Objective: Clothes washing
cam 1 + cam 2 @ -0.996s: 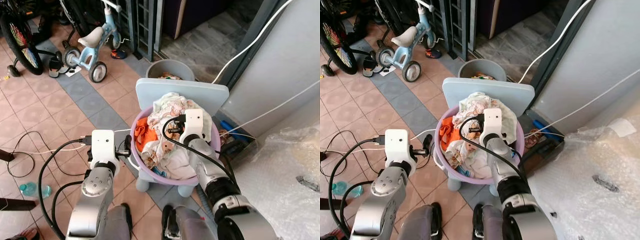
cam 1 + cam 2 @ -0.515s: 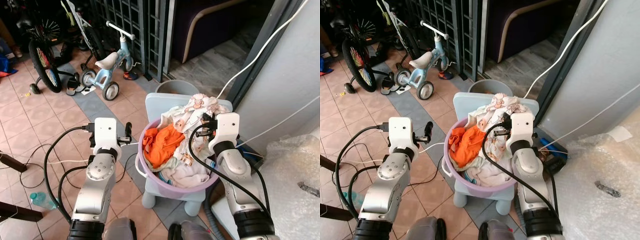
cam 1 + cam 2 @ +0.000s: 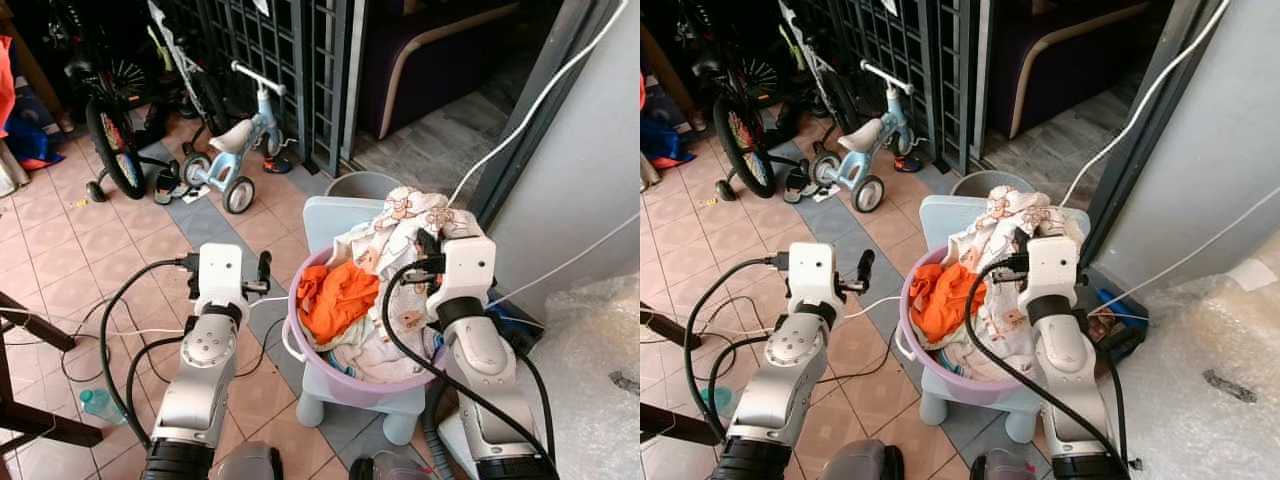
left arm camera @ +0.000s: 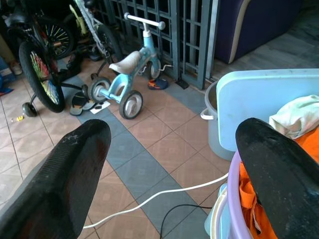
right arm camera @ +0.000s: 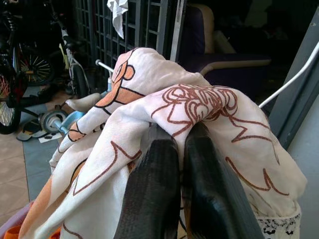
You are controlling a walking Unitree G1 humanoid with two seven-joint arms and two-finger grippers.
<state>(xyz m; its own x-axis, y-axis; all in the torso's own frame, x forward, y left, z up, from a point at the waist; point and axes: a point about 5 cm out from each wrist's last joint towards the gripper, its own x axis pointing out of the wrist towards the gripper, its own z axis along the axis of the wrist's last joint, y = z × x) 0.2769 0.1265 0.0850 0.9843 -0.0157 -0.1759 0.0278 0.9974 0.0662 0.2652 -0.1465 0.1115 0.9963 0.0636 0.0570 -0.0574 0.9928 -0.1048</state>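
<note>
A round lilac plastic laundry basin (image 3: 300, 352), heaped with clothes, is seen resting on a small pale-blue plastic child's chair (image 3: 330, 215) on the tiled floor (image 3: 100, 250). No desk is involved.

The right tool (image 3: 432, 250) is clamped tight on a white cotton garment printed with brown and orange cartoon figures (image 5: 164, 114); in the right wrist view the two black fingers (image 5: 152, 184) are pressed nearly together with the cloth draped over their tips. Compared with a second ago, when that tool was sunk low in the pile, it is now carried high above the far rim, and the printed garment (image 3: 405, 215) is drawn up into a peak with its tail still trailing into the basin. An orange crumpled garment (image 3: 335, 295) is left exposed on top of the remaining heap.

The left tool (image 3: 262, 272) is held just beside the near-left rim, fingers spread wide around nothing; the gap is plain in the left wrist view.

Judgement: the first item is lifted but not yet free of the pile. Snagging on the neighbouring clothes, or tipping of the basin off the chair, is the risk if the pull is continued. A grey bucket (image 3: 365, 185) stands behind the chair, a light-blue balance bike (image 3: 245, 140) further off.
</note>
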